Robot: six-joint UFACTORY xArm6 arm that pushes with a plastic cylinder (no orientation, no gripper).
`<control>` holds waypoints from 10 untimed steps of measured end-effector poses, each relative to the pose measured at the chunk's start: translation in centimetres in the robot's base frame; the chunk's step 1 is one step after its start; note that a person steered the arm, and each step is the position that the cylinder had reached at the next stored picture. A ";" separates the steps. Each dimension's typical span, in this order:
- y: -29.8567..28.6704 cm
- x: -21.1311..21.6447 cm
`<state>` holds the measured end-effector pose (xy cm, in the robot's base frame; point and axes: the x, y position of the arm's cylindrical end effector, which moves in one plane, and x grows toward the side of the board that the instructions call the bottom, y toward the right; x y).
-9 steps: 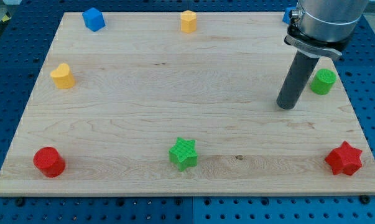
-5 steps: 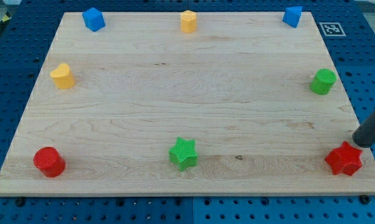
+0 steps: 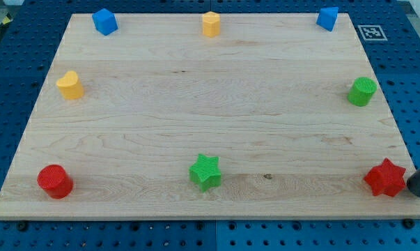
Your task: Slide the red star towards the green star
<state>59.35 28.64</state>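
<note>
The red star (image 3: 385, 178) lies near the board's bottom right corner. The green star (image 3: 205, 171) lies at the bottom middle, far to the red star's left. My tip (image 3: 416, 193) is at the view's right edge, just right of the red star and very close to it; whether it touches is unclear. Only the rod's lower end shows.
Wooden board (image 3: 210, 104) on a blue pegboard. A red cylinder (image 3: 54, 181) at bottom left, a yellow block (image 3: 70, 85) at left, a blue cube (image 3: 104, 21) top left, a yellow block (image 3: 210, 23) top middle, a blue triangle (image 3: 327, 17) top right, a green cylinder (image 3: 362, 91) at right.
The rod moved from beside the green cylinder down and right, off the board's right side, to just right of the red star. No block has moved.
</note>
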 end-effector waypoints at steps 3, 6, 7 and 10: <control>-1.3 0.1; -7.5 -0.5; -9.0 -0.5; -11.4 -5.1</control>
<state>54.24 17.28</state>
